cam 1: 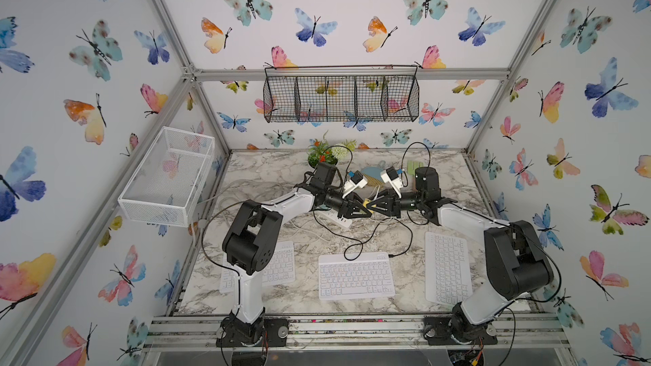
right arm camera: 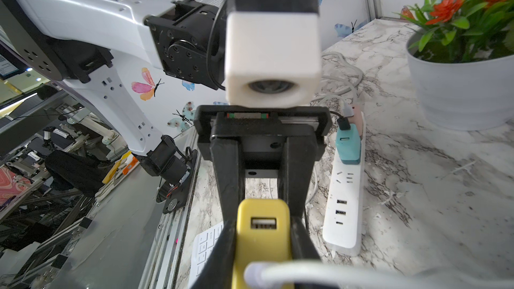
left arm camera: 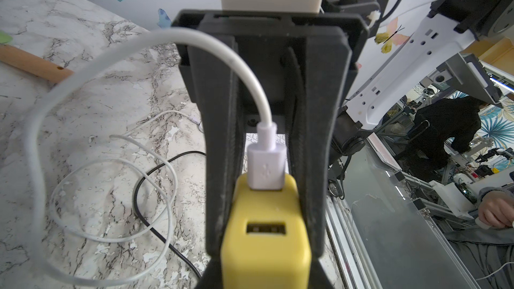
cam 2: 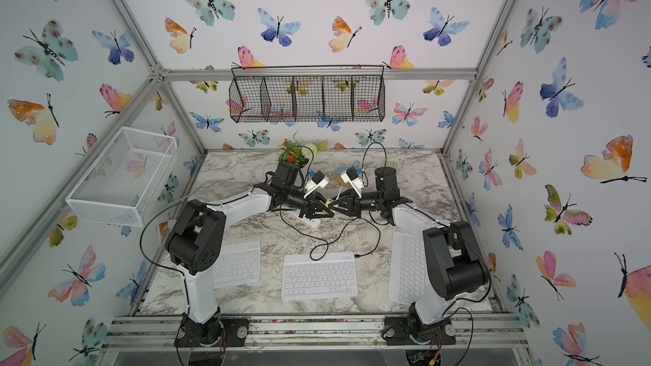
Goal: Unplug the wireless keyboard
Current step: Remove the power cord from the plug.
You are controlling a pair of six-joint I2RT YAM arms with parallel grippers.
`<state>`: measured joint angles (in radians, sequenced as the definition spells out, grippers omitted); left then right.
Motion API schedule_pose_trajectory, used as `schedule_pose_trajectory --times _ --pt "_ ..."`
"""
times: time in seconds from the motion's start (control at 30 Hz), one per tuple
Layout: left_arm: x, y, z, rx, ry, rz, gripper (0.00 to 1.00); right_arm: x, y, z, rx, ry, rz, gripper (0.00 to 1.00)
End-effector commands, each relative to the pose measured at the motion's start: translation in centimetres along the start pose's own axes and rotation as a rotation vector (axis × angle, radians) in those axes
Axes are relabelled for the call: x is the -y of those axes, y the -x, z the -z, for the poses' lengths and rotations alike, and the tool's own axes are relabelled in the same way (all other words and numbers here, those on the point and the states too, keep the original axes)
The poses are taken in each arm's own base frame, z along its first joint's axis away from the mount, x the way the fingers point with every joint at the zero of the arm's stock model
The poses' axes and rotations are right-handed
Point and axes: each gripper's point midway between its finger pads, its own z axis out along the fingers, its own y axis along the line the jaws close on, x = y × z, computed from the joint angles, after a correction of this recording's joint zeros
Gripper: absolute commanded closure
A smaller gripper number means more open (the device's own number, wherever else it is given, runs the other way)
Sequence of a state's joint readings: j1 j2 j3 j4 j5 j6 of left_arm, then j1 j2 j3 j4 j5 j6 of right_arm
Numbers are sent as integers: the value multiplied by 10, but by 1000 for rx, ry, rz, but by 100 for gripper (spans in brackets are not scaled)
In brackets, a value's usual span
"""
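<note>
Both grippers meet in mid-air over the table's middle, each shut on one yellow USB charger point(cam 1: 367, 203) point(left arm camera: 265, 246) point(right arm camera: 262, 234). The left gripper point(left arm camera: 265, 257) point(cam 1: 363, 210) clamps one end and the right gripper point(right arm camera: 263, 248) point(cam 1: 374, 205) the other. A white USB plug point(left arm camera: 267, 162) sits in one port; its white cable point(left arm camera: 211, 43) loops down to the table. The second port point(right arm camera: 263, 223) is empty. Three white keyboards lie near the front: left point(cam 1: 281, 265), middle point(cam 1: 355, 276), right point(cam 1: 447, 269). A black cable point(cam 1: 391, 255) enters the middle one.
A white power strip point(right arm camera: 343, 209) point(cam 1: 338, 221) lies under the grippers, with a teal charger point(right arm camera: 347, 143) holding a black plug. A potted plant point(right arm camera: 459, 79) stands behind. A white mesh basket point(cam 1: 169, 174) and a black wire basket point(cam 1: 341, 95) hang on the walls.
</note>
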<state>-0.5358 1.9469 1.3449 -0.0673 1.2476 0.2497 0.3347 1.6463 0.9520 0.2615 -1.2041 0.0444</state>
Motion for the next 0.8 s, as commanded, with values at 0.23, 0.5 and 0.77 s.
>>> schedule_pose_trajectory --times 0.23,0.5,0.77 --pt "-27 -4 -2 -8 183 -22 100 27 14 9 78 -278 -43 41" --pt "-57 1 9 13 453 -50 100 69 11 18 127 -472 -273 43" --pt "-85 -5 15 -34 725 -52 100 98 1 24 186 -601 -450 46"
